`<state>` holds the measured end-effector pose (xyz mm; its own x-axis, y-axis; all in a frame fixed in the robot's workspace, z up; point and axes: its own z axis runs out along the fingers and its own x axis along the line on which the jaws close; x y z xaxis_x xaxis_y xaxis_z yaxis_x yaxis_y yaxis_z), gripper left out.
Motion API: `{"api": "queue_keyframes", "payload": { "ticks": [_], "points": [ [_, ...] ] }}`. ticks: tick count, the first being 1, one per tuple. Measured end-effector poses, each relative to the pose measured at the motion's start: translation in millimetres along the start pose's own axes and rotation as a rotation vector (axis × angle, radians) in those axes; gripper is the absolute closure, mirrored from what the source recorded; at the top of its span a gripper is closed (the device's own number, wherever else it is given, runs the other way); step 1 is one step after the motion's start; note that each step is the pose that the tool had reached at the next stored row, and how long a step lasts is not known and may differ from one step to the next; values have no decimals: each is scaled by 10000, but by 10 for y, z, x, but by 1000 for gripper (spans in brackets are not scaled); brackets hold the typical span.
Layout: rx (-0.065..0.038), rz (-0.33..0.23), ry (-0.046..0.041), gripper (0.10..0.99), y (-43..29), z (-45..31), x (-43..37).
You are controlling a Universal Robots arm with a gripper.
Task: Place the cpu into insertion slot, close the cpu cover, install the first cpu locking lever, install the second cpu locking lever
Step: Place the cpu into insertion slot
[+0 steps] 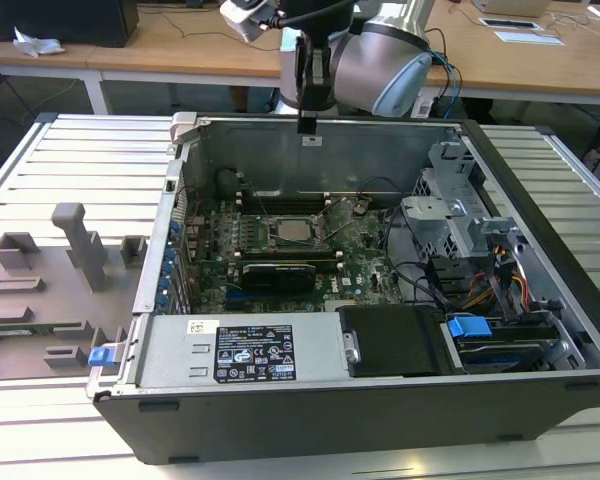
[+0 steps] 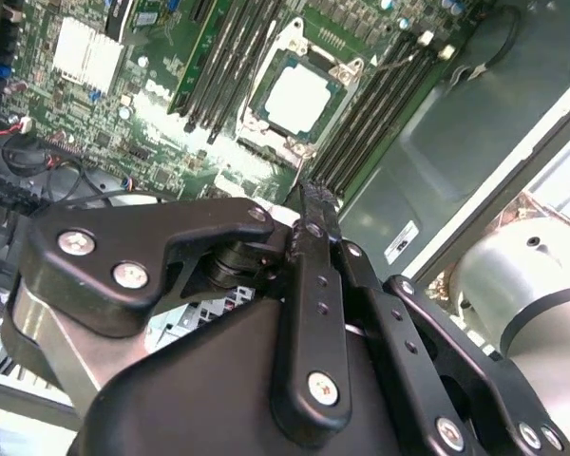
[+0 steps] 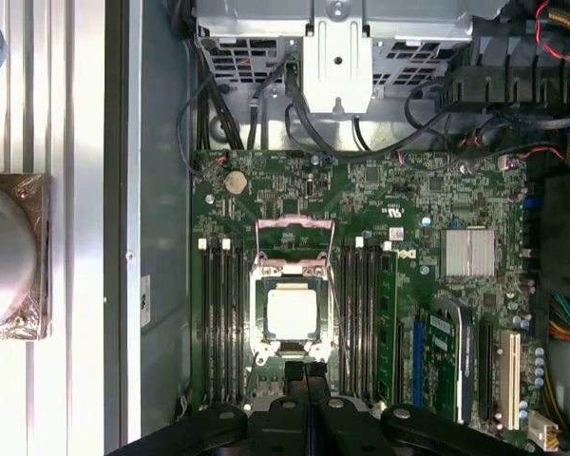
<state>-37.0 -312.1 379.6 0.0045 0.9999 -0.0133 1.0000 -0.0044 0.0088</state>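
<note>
The end effector [image 2: 309, 193] hangs high over the open computer case [image 1: 380, 410], its fingers pressed together and holding nothing. In both wrist views the tips meet in one narrow point aimed down at the motherboard [image 3: 427, 199]. Well below and just ahead of that point, the cpu [image 3: 293, 313] already lies flat in the insertion slot [image 3: 293, 353], its silver top facing up, with long memory slots [image 3: 223, 323] on either side. The cpu cover [image 3: 294, 222] appears to stand tipped up at the slot's edge farthest from the end effector, which would leave the chip bare. The height probably keeps the arm clear of the case walls. The case rests on the slatted bench [image 1: 40, 160].
</note>
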Motion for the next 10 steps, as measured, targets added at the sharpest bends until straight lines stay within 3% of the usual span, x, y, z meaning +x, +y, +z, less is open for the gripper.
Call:
{"api": "queue_keyframes", "payload": {
  "ticks": [3,10],
  "points": [
    [4,-2,0,980,121,36,1],
    [5,-1,0,980,204,210,4]
  ]
}}
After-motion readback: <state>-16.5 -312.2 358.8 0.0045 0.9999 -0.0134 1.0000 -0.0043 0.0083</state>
